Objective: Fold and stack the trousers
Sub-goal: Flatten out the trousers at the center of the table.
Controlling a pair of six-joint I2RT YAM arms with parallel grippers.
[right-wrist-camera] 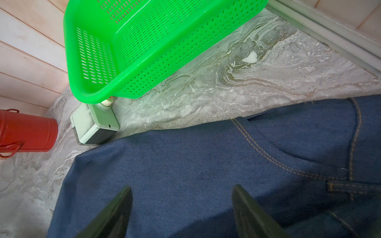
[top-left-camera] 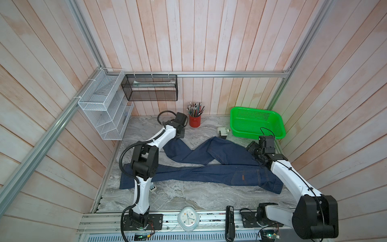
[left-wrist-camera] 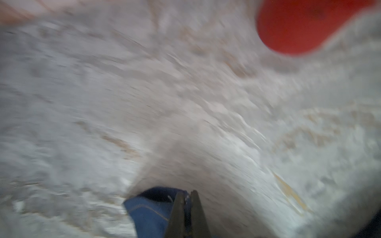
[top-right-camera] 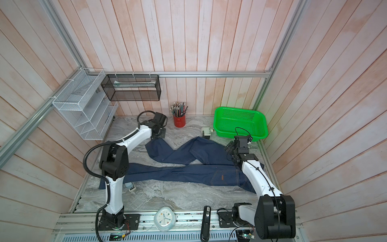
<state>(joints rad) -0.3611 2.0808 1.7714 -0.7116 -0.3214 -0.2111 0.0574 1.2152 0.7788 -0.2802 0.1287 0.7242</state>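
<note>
The dark blue denim trousers lie spread on the marble table, waist to the right and legs running left; the far leg is bent and crumpled. My left gripper is at the far leg's end, near the back wall. In the blurred left wrist view it is shut on the hem. My right gripper hovers over the waist end. In the right wrist view it stands open above flat denim, with nothing between the fingers.
A green basket stands at the back right, with a small white box beside it. A red pencil pot is close to the left gripper. A clock and a black bar-shaped object lie on the front rail.
</note>
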